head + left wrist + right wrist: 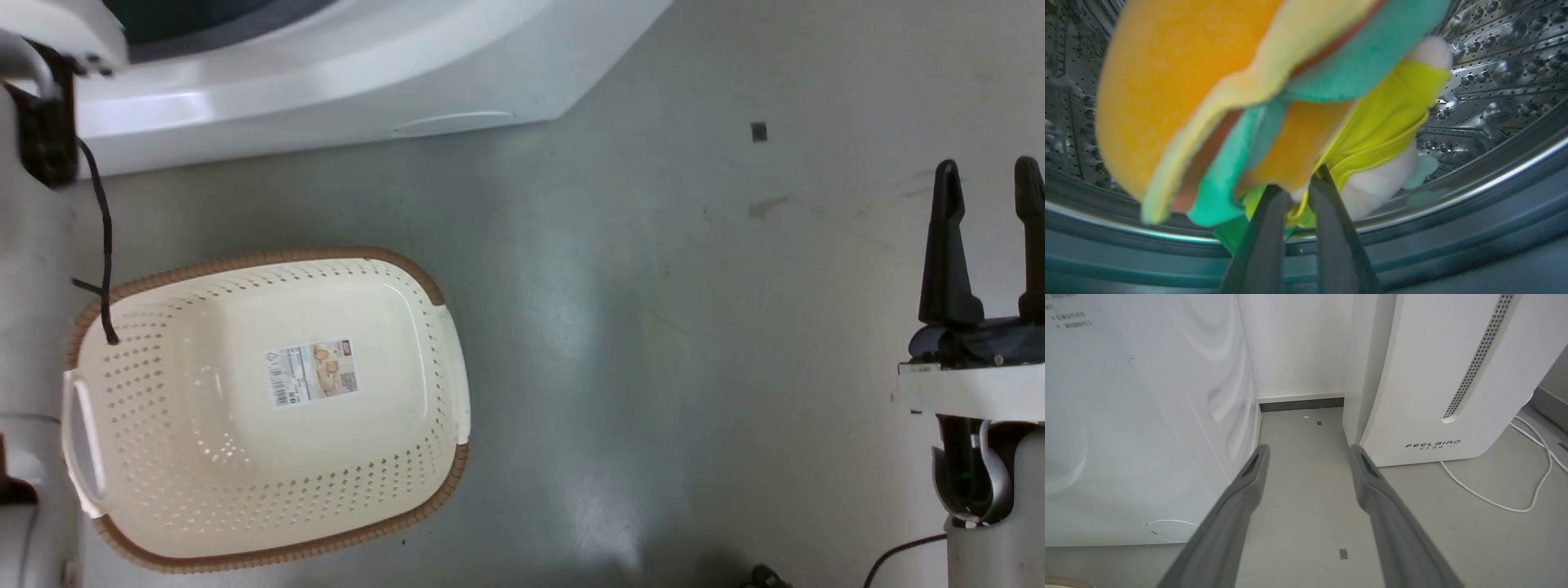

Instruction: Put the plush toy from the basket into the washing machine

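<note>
- Bottom centre of the left wrist view: the left gripper [1299, 183] pinches the toy [1180, 90] by its yellow shirt. The drum [1494, 73] wall is behind and its rim lies below.
- Right wrist view: the right gripper [1308, 451] is spread wide and holds nothing. A strip of floor [1306, 506] runs between the washer [1147, 416] edge and the appliance [1425, 375].
- Lower left of the head view: the basket [269, 258] holds just its label [314, 374].

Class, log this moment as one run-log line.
left gripper: shut on plush toy in washing machine drum | right gripper: open, idle | basket: no toy inside | release: pending
</note>
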